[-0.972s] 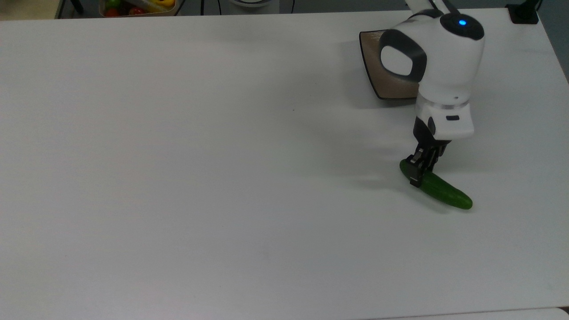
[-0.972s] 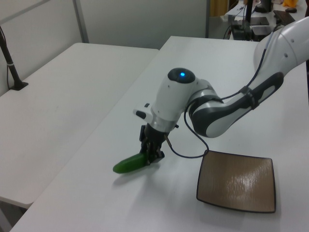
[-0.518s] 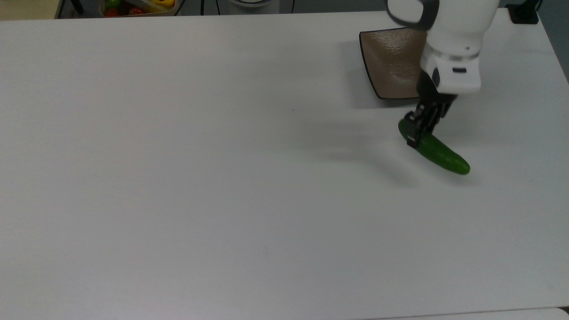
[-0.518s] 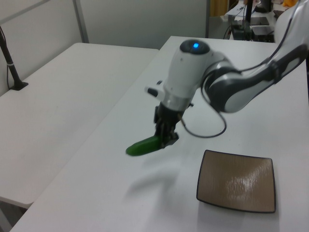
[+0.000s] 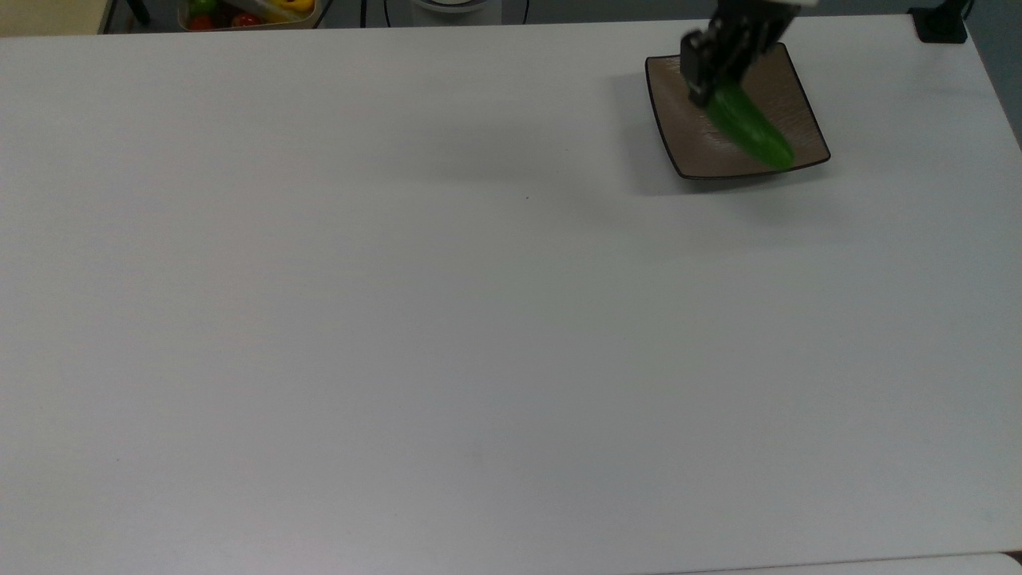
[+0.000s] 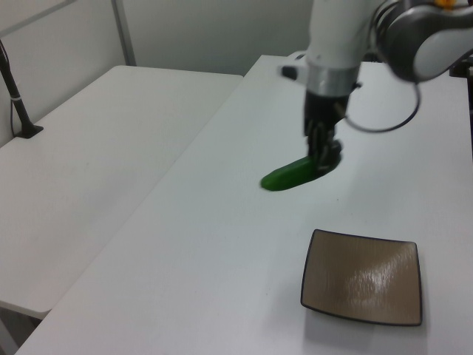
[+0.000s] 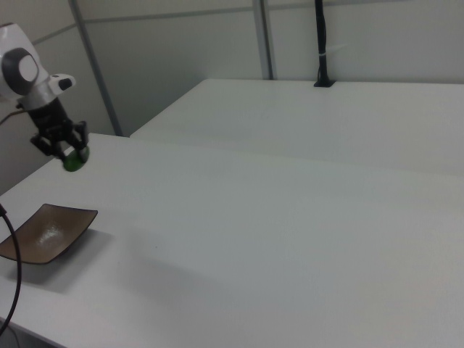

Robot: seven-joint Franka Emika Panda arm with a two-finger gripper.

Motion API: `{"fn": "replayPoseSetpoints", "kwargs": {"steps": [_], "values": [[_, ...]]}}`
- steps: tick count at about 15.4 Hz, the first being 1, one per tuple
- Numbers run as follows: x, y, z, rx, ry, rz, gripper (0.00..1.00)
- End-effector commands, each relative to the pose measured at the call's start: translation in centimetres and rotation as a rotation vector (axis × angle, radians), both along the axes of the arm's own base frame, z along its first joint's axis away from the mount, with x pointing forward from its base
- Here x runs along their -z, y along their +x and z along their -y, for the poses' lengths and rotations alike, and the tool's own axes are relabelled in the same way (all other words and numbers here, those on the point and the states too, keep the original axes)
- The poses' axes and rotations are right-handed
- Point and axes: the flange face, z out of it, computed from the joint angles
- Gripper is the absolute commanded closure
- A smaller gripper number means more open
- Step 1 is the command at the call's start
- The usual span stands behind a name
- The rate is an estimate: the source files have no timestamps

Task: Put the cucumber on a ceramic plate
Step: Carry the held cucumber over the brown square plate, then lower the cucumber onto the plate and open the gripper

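White tabletops [image 5: 399,319] and pale partition walls frame the scene as I run the Franka arm from my remote station. My gripper [image 6: 323,151] is clamped on one end of the dark green cucumber [image 6: 290,175], which juts out from between the closed fingers and hangs in the air, clear of the table.

From the top view the cucumber [image 5: 746,126] overlaps the square brown ceramic plate [image 5: 695,152], but the left view and right view tell me otherwise: there the cucumber [image 7: 73,160] sits high above the table, and the plate [image 6: 362,277] lies lower in frame with nothing on it. I judge the load to be aloft, roughly over or near the plate [image 7: 43,232]; how closely it lines up I cannot say for certain.

As I read it, the pick-up and lift are done and the carry is well along. What is left: bring the cucumber down onto the plate's rippled face, open the fingers and back away. At the top view's upper left edge, a tray of colourful produce [image 5: 243,12] sits beyond the table.
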Motion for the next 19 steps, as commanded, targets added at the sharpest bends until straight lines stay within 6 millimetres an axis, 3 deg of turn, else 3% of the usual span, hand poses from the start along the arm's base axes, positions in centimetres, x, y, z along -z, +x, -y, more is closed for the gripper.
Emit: {"fn": "replayPoseSetpoints", "kwargs": {"steps": [1, 4, 8, 14, 16, 17, 18, 19], "values": [[0.2, -5.3, 1.8, 0.103, 0.0, -0.129, 1.0], [1.5, -7.4, 1.7, 0.212, 0.017, -0.189, 1.0], [4.8, -10.1, -1.3, 0.303, 0.011, -0.215, 1.0], [10.5, -11.8, -5.0, 0.4, 0.067, -0.169, 0.97], [11.6, -11.4, -5.1, 0.425, 0.072, -0.171, 0.84], [11.9, -11.1, -5.3, 0.433, 0.084, -0.166, 0.7], [12.4, -10.9, -5.4, 0.436, 0.09, -0.166, 0.44], [12.7, -10.6, -5.4, 0.439, 0.095, -0.164, 0.38]]}}
